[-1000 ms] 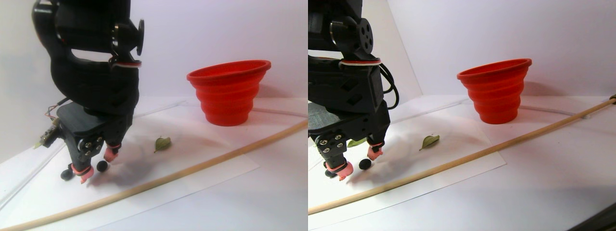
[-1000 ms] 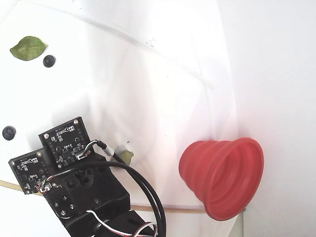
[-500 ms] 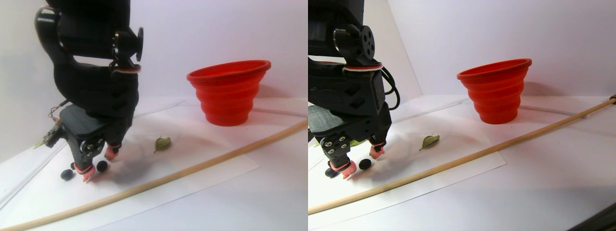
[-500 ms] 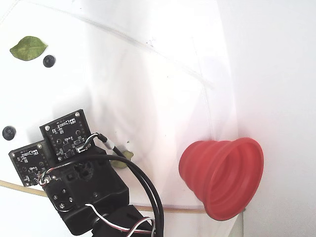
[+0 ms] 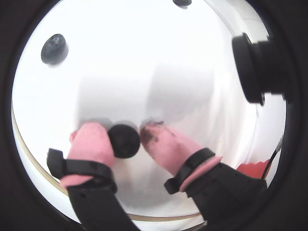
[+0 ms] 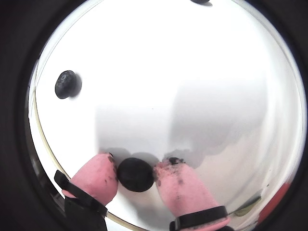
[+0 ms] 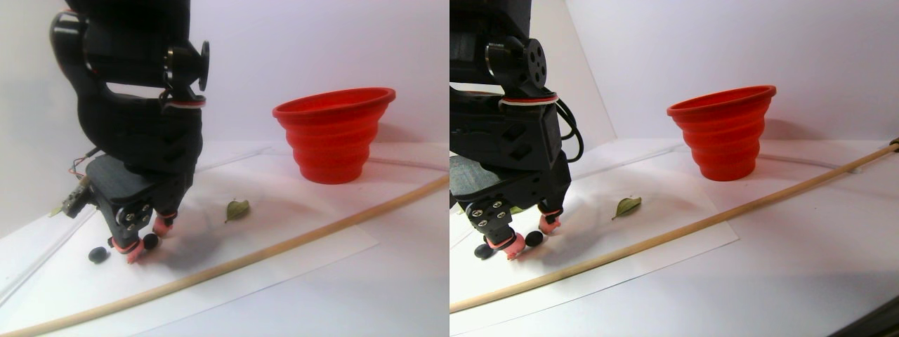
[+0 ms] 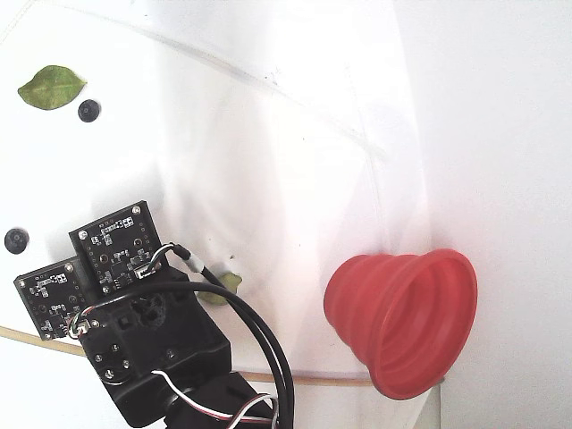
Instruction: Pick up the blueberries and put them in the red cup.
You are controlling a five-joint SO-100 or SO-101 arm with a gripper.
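Pincer (image 6: pixel 136 174) nearly closed, pink tips flanking one of the blueberries (image 6: pixel 135 174) on white paper, well apart from the red cup (image 7: pixel 333 133); uneven squeeze could squirt it away.

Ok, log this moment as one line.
gripper: down at table, pink fingertips bracketing one blueberry | not lifted | other blueberries loose | red cup: upright, apart

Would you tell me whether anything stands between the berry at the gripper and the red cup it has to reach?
Nothing visible blocks it. Between the blueberry at the gripper and the red cup lies only a flat green leaf, easily cleared.
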